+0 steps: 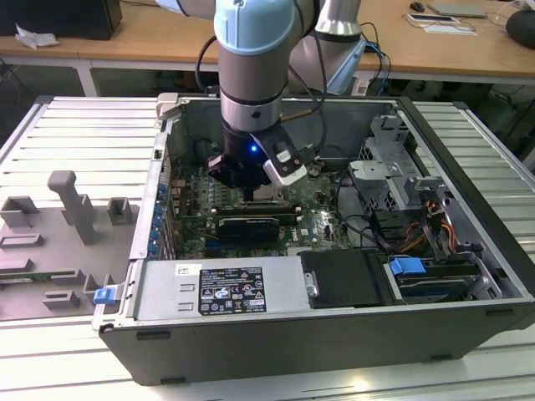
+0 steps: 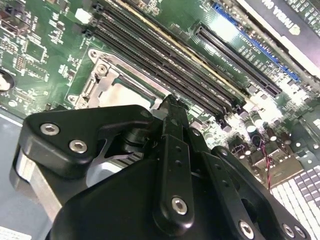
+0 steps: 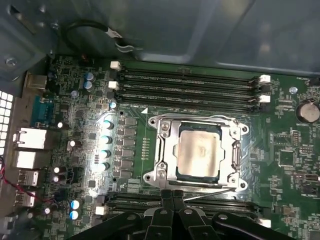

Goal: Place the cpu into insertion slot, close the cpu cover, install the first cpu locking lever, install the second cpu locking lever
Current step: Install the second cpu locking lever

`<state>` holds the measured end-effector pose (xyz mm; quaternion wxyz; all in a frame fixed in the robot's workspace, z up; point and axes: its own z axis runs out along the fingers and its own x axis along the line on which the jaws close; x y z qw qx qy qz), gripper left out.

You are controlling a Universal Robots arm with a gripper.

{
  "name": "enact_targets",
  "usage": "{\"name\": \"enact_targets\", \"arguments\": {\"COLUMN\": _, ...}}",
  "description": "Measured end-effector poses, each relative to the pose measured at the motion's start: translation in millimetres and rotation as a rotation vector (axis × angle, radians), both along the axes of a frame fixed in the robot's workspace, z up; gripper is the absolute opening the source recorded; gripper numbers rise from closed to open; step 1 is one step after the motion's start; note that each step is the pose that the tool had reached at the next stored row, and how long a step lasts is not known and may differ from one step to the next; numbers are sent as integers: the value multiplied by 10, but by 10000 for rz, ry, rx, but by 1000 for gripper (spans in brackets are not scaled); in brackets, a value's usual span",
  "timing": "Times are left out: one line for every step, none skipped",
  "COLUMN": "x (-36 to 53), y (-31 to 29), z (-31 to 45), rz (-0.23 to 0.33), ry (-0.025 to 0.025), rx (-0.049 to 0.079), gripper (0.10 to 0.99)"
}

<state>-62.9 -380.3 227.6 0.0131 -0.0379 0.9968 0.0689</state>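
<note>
The cpu [image 3: 199, 152], a pale square chip, lies flat in the insertion slot [image 3: 239, 129] on the green motherboard. The cpu cover [image 3: 166, 146], a silvery frame plate, lies down around the chip, which shows through its window. A thin metal lever [image 3: 210, 193] runs along the socket edge nearest my fingertips. My gripper [image 3: 173, 192] is shut with nothing visible between its black fingers, its tips just off that socket edge. In the second wrist view my gripper [image 2: 170, 102] hangs beside the socket frame [image 2: 117, 87]. In the exterior view my gripper [image 1: 251, 190] reaches down inside the open case, close over the socket [image 1: 267, 197].
Long memory slots [image 3: 190, 85] lie on both sides of the socket. A black card with a green edge [image 1: 247, 224] stands just in front of it. The power supply [image 1: 217, 288], a drive cage [image 1: 393, 175] and cables crowd the case. Grey fixtures [image 1: 75, 209] sit at the exterior view's left.
</note>
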Motion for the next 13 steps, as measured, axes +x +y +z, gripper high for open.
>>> {"name": "enact_targets", "arguments": {"x": -7, "y": 0, "z": -15, "rz": 0, "ry": 1, "rx": 11, "gripper": 106}}
{"name": "enact_targets", "arguments": {"x": -13, "y": 0, "z": -29, "rz": 1, "ry": 0, "rx": 29, "gripper": 106}}
{"name": "enact_targets", "arguments": {"x": -25, "y": -5, "z": -39, "rz": 1, "ry": 3, "rx": 87, "gripper": 106}}
{"name": "enact_targets", "arguments": {"x": -40, "y": -32, "z": -49, "rz": 2, "ry": 1, "rx": 307, "gripper": 106}}
{"name": "enact_targets", "arguments": {"x": -45, "y": -44, "z": -50, "rz": 1, "ry": 1, "rx": 377, "gripper": 106}}
{"name": "enact_targets", "arguments": {"x": -51, "y": -59, "z": -52, "rz": 0, "ry": 0, "rx": 450, "gripper": 106}}
{"name": "enact_targets", "arguments": {"x": -55, "y": -72, "z": -52, "rz": 1, "ry": 0, "rx": 488, "gripper": 106}}
{"name": "enact_targets", "arguments": {"x": -57, "y": -85, "z": -52, "rz": 1, "ry": 0, "rx": 520, "gripper": 106}}
{"name": "enact_targets", "arguments": {"x": -62, "y": -111, "z": -52, "rz": 1, "ry": -1, "rx": 575, "gripper": 106}}
{"name": "enact_targets", "arguments": {"x": -66, "y": -138, "z": -52, "rz": 2, "ry": 0, "rx": 628, "gripper": 106}}
{"name": "enact_targets", "arguments": {"x": -68, "y": -150, "z": -52, "rz": 2, "ry": 0, "rx": 657, "gripper": 106}}
{"name": "enact_targets", "arguments": {"x": -72, "y": -157, "z": -52, "rz": 1, "ry": 0, "rx": 698, "gripper": 106}}
{"name": "enact_targets", "arguments": {"x": -99, "y": -169, "z": -53, "rz": 0, "ry": -3, "rx": 812, "gripper": 106}}
